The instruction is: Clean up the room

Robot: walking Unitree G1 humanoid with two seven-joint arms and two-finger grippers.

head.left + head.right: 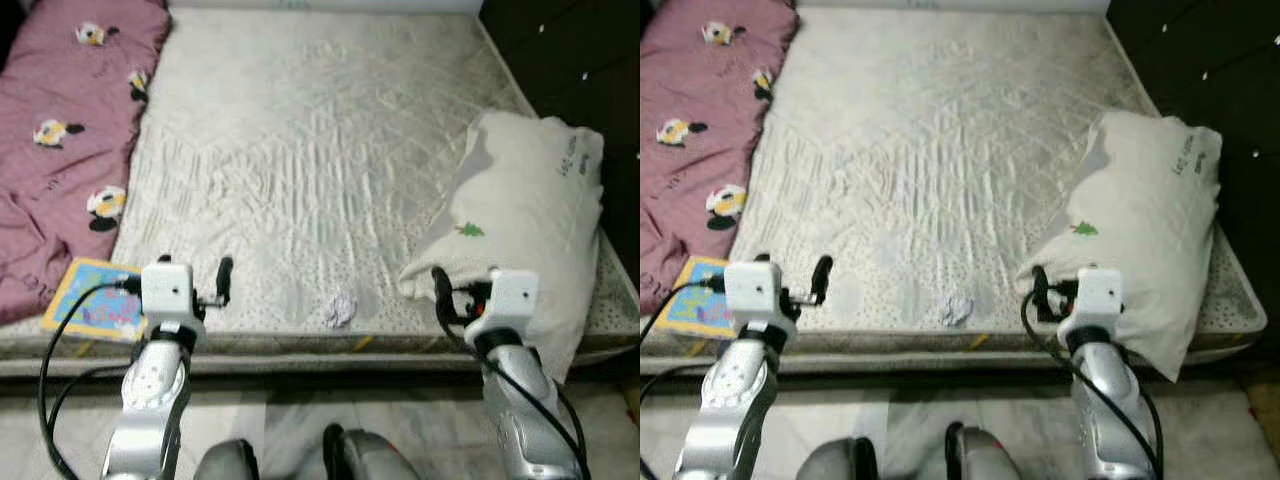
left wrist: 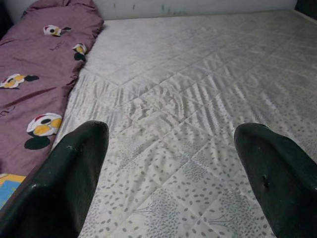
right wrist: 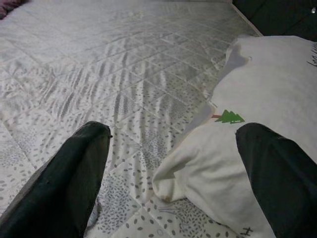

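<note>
The pillow (image 1: 525,215) lies at the mattress's (image 1: 300,150) right edge, long axis running away from the robot; the right gripper (image 3: 166,163), fingers spread, hovers at its near corner; the left gripper (image 2: 171,168), also spread, is well apart

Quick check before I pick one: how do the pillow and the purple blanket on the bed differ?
The pillow is plain off-white with a small green tree mark; the purple blanket is mauve with cartoon prints. The pillow lies on the bed's right side, its near corner overhanging the front edge, right in front of the right gripper; the blanket runs along the left side, much longer. Both rest on the quilted mattress.
</note>
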